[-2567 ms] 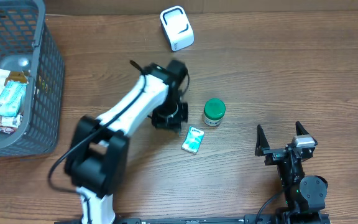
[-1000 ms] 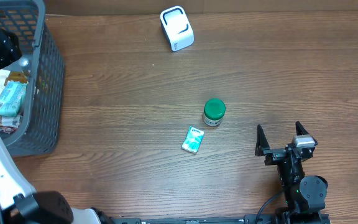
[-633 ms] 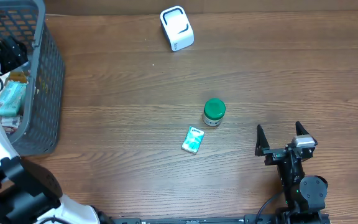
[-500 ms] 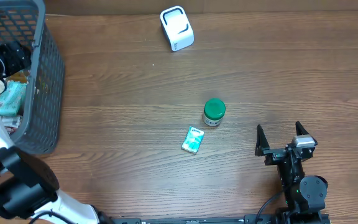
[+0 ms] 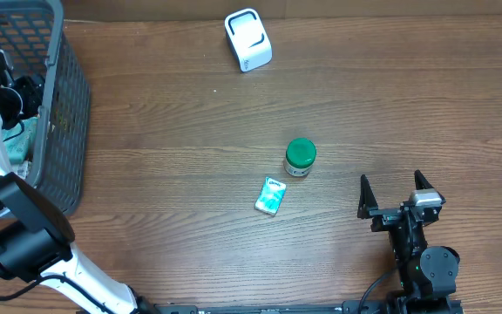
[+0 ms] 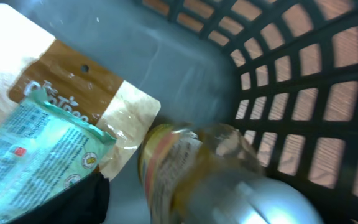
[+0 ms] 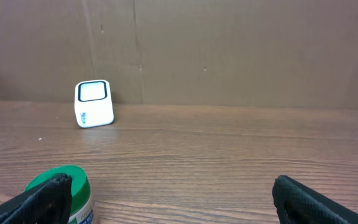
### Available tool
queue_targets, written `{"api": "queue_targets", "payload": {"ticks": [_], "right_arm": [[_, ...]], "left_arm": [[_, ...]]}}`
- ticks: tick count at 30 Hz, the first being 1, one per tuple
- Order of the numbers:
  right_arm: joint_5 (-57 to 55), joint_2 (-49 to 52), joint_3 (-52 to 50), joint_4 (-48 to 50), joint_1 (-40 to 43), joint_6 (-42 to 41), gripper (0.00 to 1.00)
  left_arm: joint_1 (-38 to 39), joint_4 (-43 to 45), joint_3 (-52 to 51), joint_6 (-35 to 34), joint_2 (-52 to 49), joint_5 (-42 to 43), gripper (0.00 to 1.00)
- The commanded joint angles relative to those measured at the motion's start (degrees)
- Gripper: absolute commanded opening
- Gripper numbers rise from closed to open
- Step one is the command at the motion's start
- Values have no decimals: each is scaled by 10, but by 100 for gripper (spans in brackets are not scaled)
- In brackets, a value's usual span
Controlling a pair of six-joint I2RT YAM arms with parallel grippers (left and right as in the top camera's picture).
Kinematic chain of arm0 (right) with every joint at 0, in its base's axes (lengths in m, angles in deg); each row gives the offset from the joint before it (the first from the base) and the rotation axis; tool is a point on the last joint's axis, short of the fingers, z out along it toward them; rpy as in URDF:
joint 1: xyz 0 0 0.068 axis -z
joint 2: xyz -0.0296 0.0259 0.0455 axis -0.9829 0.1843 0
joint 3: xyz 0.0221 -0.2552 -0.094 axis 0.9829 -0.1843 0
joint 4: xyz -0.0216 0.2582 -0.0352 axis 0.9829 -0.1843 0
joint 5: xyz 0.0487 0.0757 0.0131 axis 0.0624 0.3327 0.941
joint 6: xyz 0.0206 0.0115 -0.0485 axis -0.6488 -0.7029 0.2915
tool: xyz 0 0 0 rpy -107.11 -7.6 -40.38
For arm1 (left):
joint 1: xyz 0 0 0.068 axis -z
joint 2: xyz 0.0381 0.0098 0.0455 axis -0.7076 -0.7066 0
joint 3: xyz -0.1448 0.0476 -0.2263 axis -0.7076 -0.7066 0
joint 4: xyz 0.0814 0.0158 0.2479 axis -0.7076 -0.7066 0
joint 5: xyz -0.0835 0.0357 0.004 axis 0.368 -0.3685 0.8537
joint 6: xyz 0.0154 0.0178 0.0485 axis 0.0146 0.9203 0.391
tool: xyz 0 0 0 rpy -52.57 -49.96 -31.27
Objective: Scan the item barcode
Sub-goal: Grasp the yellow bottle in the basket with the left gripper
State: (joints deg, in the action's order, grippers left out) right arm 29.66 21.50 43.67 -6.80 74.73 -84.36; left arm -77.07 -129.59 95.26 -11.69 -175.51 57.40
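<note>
A glass jar (image 6: 197, 168) with a silver lid and amber contents stands upright in the grey basket (image 5: 64, 113) at the table's far left. My left gripper (image 5: 14, 92) reaches down into that basket. In the left wrist view the jar stands blurred between the jaws of the left gripper (image 6: 191, 208). Only one black finger (image 6: 73, 199) shows, with a gap of basket floor between it and the jar. The white barcode scanner (image 5: 248, 39) stands at the table's far edge. My right gripper (image 5: 396, 196) rests open and holds nothing at the near right.
A green-lidded tub (image 5: 300, 157) and a teal packet (image 5: 271, 195) lie mid-table, the tub just beyond the right gripper's left finger (image 7: 42, 199). In the basket, a teal pouch (image 6: 36, 155) and a brown-and-white bag (image 6: 79, 81) lie beside the jar. The basket wall (image 6: 303, 93) stands close behind it.
The left arm swung from the middle of the table over to the basket and lowered into it. Its jaws have opened and are now closing around the jar. The right arm stayed still.
</note>
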Motion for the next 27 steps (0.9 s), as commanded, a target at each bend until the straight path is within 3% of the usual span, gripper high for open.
{"api": "queue_targets", "payload": {"ticks": [1,8,18,27], "right_arm": [[-5,-4,-5,1,-2,3,100],[-5,-4,-5,1,-2,3,100],[-5,-4,-5,1,-2,3,100],[-5,-4,-5,1,-2,3,100]], "left_arm": [[-6,5,11,18,-14,-2,54],[-6,15,11,21,-8,-1,32],[-6,29,58,13,125,-2,27],[-1,39,59,-83,278,0,24]]}}
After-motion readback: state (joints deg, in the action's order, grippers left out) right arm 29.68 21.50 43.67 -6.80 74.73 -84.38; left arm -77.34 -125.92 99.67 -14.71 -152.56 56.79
